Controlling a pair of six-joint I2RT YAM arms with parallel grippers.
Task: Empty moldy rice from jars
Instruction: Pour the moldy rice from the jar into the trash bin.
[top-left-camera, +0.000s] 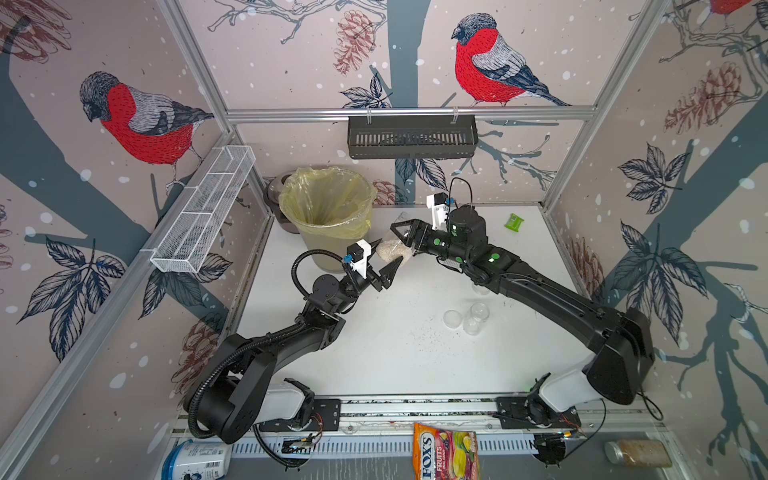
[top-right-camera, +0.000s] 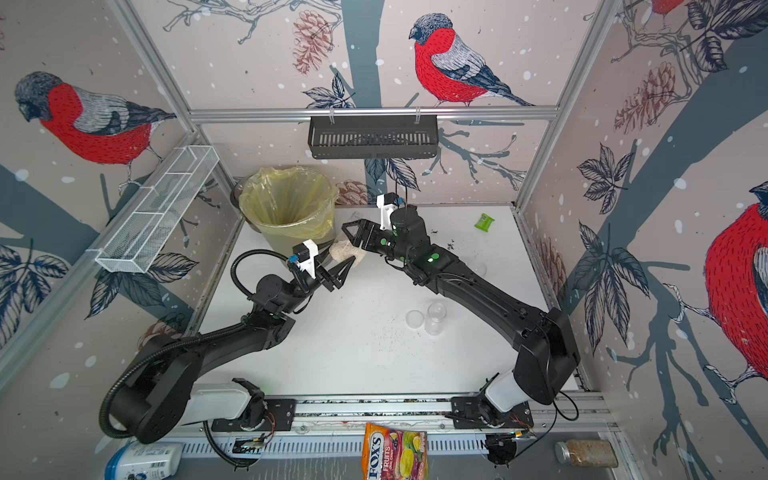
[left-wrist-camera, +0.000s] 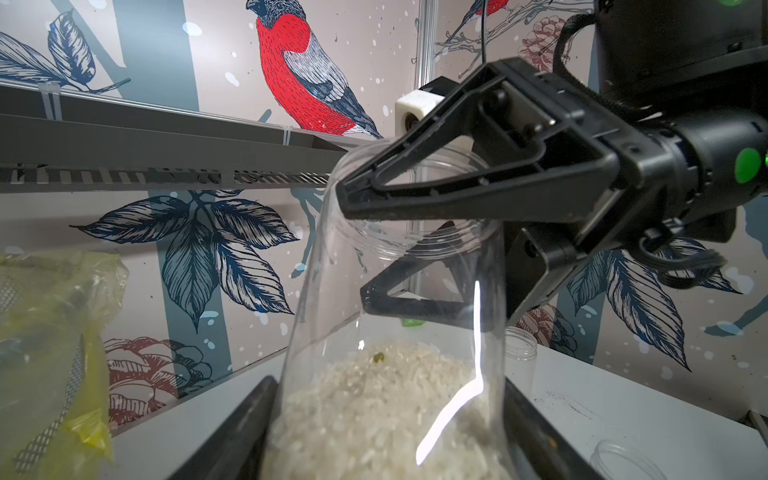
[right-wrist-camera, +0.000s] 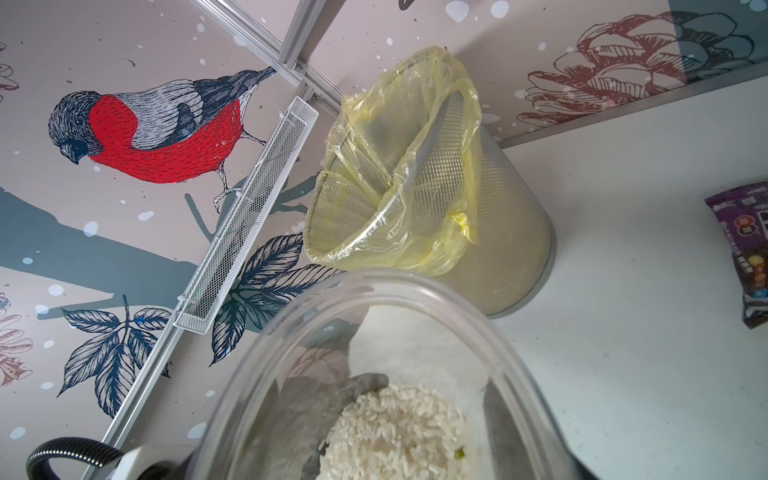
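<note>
**Left wrist view: a handover just ahead of the pour**

The wide jar (left-wrist-camera: 395, 291), lid off, is pinched near its mouth by the right pincer (left-wrist-camera: 353, 247), with one finger in front of the clear wall and one behind. The moldy rice (left-wrist-camera: 382, 407) lies in its lower part. The left pincer (top-left-camera: 389, 252) brackets the base. Its fingers (left-wrist-camera: 253, 424) sit hard by the wall, but I cannot tell whether they press on it.

To me this looks like a change of hold before emptying. Next, one firm grip has to carry the mouth over the lined bin (right-wrist-camera: 511, 232) close by and tip it.

A slim jar (top-left-camera: 478, 316) on the surface (top-left-camera: 395, 365) looks empty.

"FOX'S FRUITS" reads on the sweet bag (top-left-camera: 446, 455). The green packet (top-left-camera: 514, 221) shows nothing legible.
</note>
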